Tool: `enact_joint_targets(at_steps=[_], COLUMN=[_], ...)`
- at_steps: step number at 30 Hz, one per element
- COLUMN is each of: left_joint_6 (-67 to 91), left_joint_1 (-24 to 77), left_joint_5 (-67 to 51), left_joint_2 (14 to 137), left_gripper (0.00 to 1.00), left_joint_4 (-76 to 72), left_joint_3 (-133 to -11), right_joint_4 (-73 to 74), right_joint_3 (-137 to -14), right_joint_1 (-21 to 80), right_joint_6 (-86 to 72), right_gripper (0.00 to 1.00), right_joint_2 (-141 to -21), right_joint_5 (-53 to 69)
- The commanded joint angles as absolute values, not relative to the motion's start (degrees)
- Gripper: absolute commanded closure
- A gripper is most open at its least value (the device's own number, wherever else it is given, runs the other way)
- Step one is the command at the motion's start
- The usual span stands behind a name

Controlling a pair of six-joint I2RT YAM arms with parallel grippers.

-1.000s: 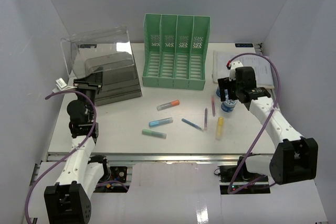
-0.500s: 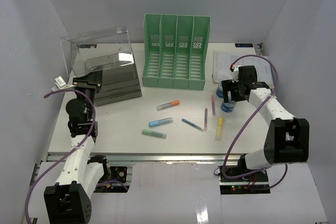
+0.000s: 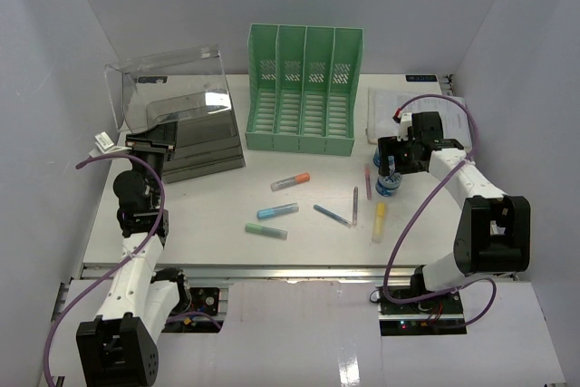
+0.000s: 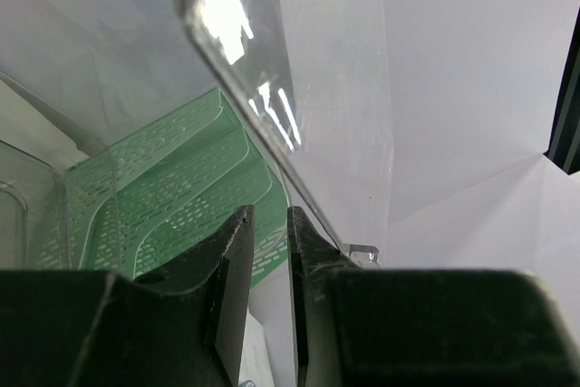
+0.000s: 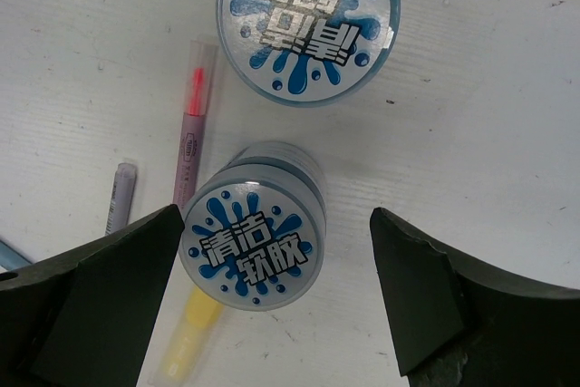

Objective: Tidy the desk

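Observation:
The desk [image 3: 217,206] is a white tabletop strewn with markers and pens. My right gripper [image 3: 391,165] hangs open and wide over a round jar with a blue splash label [image 5: 256,246], one finger [image 5: 109,278] to each side and not touching it. A second jar of the same kind [image 5: 308,20] stands just beyond. My left gripper [image 3: 149,142] is at the front left of the clear plastic drawer box [image 3: 177,115]. In the left wrist view its jaws [image 4: 270,215] stand a narrow slit apart with nothing seen between them, under the raised clear lid [image 4: 272,88].
A green slotted file rack [image 3: 304,88] stands at the back centre, with a paper sheet [image 3: 390,106] to its right. A pink highlighter [image 5: 192,133], a yellow marker [image 5: 190,337] and a grey pen [image 5: 118,197] lie beside the jars. Orange-capped [image 3: 290,181], blue [image 3: 277,211] and green [image 3: 265,231] markers lie mid-desk.
The right arm has swung its elbow in toward the desk's right edge and turned the gripper over the jars. The left arm has not moved.

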State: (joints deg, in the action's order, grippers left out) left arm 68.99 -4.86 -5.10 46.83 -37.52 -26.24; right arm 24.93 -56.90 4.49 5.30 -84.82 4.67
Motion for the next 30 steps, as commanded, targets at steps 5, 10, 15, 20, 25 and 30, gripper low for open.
enact_joint_targets(at_steps=[5, 10, 15, 20, 25, 30], left_joint_6=[69.20, 69.43, 69.59, 69.61, 69.76, 70.13], left_joint_1=[-5.54, -5.62, -5.56, -5.70, -5.71, -5.80], left_joint_5=[-5.83, -5.98, -6.13, -6.07, -6.09, -5.98], left_joint_2=[46.26, 46.32, 46.32, 46.14, 46.08, 46.23], left_gripper=[0.68, 0.68, 0.68, 0.68, 0.68, 0.68], left_joint_4=[-38.96, -38.94, -38.85, -38.77, -38.85, -38.85], left_joint_3=[-27.28, -27.25, -27.27, -27.25, -27.18, -27.41], right_joint_4=[25.14, 25.23, 25.18, 23.81, 23.19, 22.42], right_joint_3=[-56.90, -56.80, -55.75, -53.62, -52.55, -51.86], right_joint_1=[4.22, 4.13, 4.13, 4.13, 4.22, 4.31], right_joint_6=[7.36, 9.70, 10.18, 10.71, 11.01, 10.90], right_gripper=[0.10, 0.10, 0.10, 0.10, 0.10, 0.03], right_joint_2=[-82.38, -79.89, -80.29, -80.10, -80.82, -82.86], right_joint_5=[11.49, 17.22, 14.41, 10.14, 11.62, 12.04])
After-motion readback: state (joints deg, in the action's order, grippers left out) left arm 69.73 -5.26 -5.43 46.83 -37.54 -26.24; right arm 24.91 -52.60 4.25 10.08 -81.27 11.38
